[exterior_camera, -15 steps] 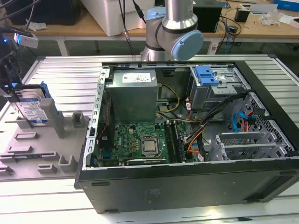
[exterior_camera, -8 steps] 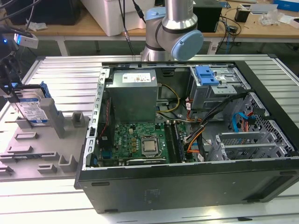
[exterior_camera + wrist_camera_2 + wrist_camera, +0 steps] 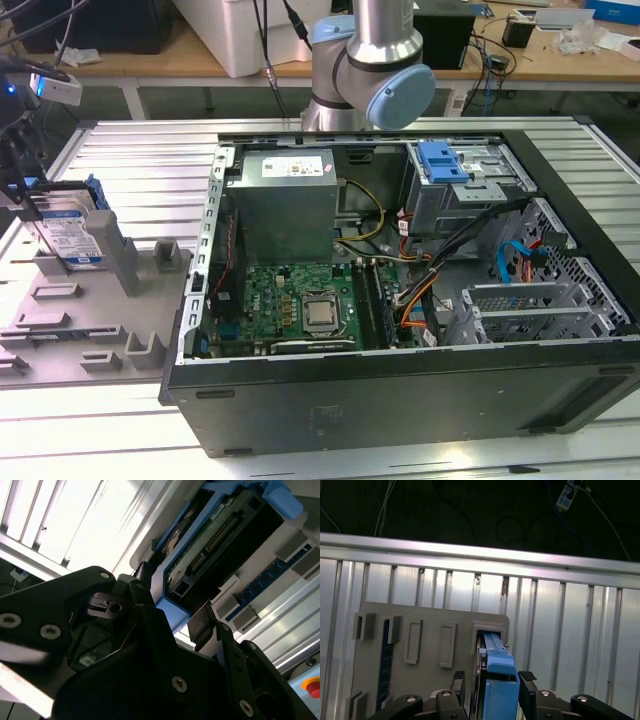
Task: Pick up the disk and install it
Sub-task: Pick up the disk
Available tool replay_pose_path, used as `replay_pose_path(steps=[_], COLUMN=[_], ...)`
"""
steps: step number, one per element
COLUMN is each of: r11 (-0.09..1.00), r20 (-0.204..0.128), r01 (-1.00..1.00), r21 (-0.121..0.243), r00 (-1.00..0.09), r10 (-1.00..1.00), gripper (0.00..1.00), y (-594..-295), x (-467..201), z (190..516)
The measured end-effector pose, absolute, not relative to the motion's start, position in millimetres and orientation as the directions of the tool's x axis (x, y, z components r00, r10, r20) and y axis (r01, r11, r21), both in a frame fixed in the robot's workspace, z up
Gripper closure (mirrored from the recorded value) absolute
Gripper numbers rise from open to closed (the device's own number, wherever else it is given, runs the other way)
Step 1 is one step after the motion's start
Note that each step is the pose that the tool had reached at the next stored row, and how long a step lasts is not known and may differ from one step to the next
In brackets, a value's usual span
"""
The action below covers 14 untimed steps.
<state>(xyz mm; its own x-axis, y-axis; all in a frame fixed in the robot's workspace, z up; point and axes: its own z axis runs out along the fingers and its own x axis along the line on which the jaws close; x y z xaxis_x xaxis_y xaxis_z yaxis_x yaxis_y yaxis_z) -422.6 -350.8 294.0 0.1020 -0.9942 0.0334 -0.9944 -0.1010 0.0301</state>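
Note:
The disk (image 3: 75,235) stands on edge in a slot of the grey fixture plate (image 3: 100,310) at the exterior view's left, its blue-and-white label facing out. My gripper (image 3: 28,195) hangs at that plate's far end, over the disk. In the first wrist view the gripper (image 3: 492,677) is open, one black finger (image 3: 459,682) on each side of the disk's blue rail (image 3: 497,667), with a small gap on one side. The disk's lower end sits in the fixture's slot (image 3: 490,630). The second wrist view shows the disk's circuit-board face (image 3: 215,535) between the fingers.
An open computer case (image 3: 400,400) lies on the slatted metal table (image 3: 140,160), to the fixture's right in the exterior view. Inside are a grey power-supply box (image 3: 290,205), a motherboard (image 3: 300,300) and a drive cage topped by a blue bracket (image 3: 445,165). The arm's base (image 3: 365,70) stands behind the case.

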Motion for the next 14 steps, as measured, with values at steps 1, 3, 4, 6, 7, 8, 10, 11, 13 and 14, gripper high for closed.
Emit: replay_pose_path(steps=[1,3,4,6,7,8,10,11,13,14], r11=[-0.101,-0.101,-0.101,-0.101,-0.101,-0.101,-0.101,-0.101,-0.101,-0.101], r20=[0.033,0.033,0.033,0.033,0.033,0.033,0.033,0.033,0.033,0.033], r01=[-0.994,-0.994,-0.994,-0.994,-0.994,-0.994,-0.994,-0.994,-0.994,-0.994], r21=[0.030,0.030,0.030,0.030,0.030,0.030,0.030,0.030,0.030,0.030], r00=[0.102,0.102,0.102,0.102,0.102,0.102,0.102,0.102,0.102,0.102], r10=[-0.994,-0.994,-0.994,-0.994,-0.994,-0.994,-0.994,-0.994,-0.994,-0.994], gripper=[0.46,0.46,0.46,0.47,0.47,0.54,0.62,0.62,0.62,0.62], y=[-350.8,-350.8,-350.8,-350.8,-350.8,-350.8,-350.8,-350.8,-350.8,-350.8], x=[-422.6,-422.6,-422.6,-422.6,-422.6,-422.6,-422.6,-422.5,-422.6,-422.6], z=[293.9,293.9,293.9,293.9,293.8,293.8,293.8,293.8,293.7,293.7])
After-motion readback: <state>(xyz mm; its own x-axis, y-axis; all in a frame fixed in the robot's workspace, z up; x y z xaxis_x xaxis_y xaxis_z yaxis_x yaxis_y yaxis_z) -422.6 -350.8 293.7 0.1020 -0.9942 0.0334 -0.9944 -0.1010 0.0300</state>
